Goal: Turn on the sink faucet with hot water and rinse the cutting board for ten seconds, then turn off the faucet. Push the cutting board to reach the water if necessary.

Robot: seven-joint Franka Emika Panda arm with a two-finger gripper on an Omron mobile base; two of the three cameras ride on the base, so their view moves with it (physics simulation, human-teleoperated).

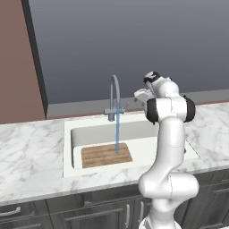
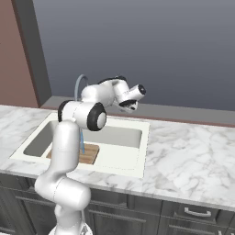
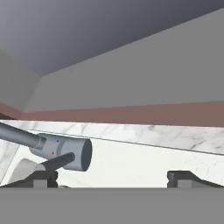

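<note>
While water (image 1: 117,134) hits cutting board (image 1: 106,155), jaws seemingly open.

The faucet (image 1: 115,96) and water (image 1: 117,134) stand mid-frame over the board (image 1: 106,154); the sink (image 1: 68,147) left of them lies open, grey wall beyond.

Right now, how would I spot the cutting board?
Find the white sink set in the marble counter. On its floor lies the cutting board, flat and brown with striped wood grain. It is the one brown thing there, and the blue water lands on it.
</note>
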